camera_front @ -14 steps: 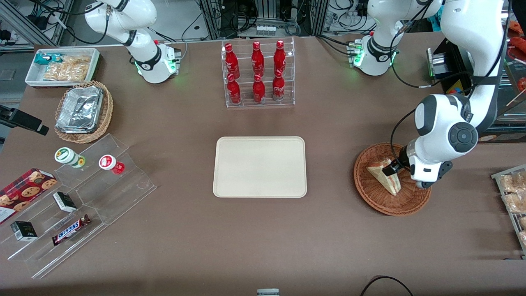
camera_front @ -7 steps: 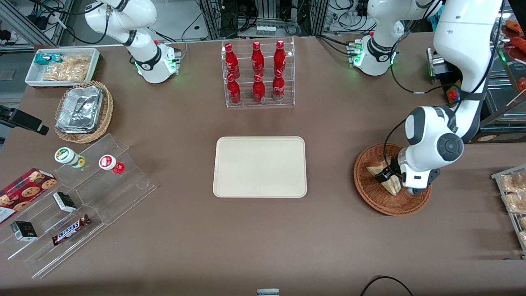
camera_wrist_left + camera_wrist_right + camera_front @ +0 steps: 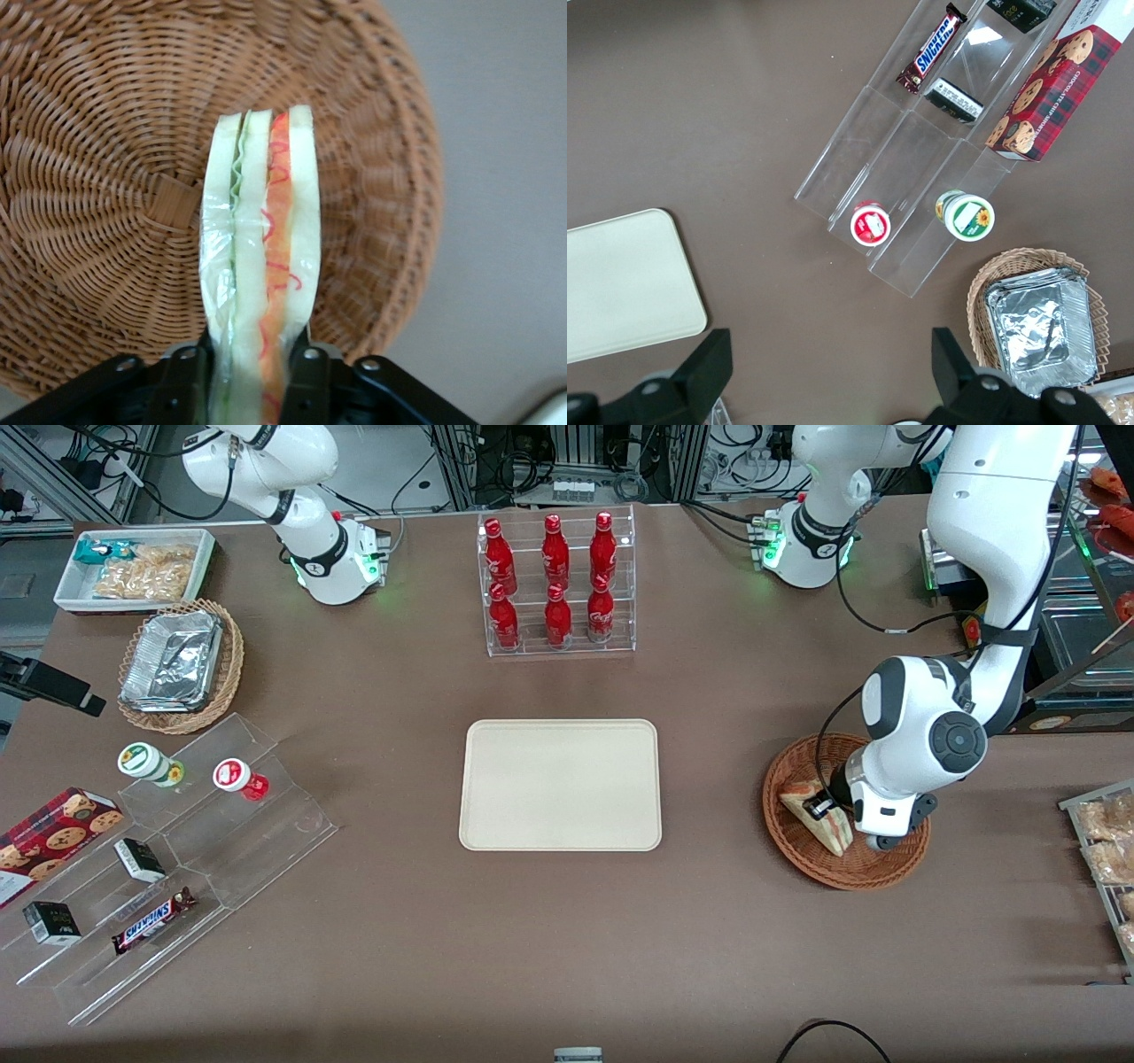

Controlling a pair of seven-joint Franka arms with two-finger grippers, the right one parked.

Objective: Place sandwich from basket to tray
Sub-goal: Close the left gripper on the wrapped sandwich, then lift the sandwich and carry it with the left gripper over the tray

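I have end effector [image 3: 248,354] clamped on sandwich [image 3: 257,257], fingers [image 3: 182,381] pressing both bread faces, wedge in wicker basket [image 3: 802,850], not yet lifted clear of weave. Grasp done; carry to beige tray [image 3: 560,785], bare and well apart mid-worktop [image 3: 567,939], plus release not yet done

A brown table [image 3: 399,974] fills nearly the whole front view. Along its edge farthest from the camera stand metal frames [image 3: 461,465] hung with black cables [image 3: 523,460], over a pale floor [image 3: 390,469]. Toward the working arm's end a dark shelf unit [image 3: 1076,646] stands beside the table. The light is even, with soft shadows.
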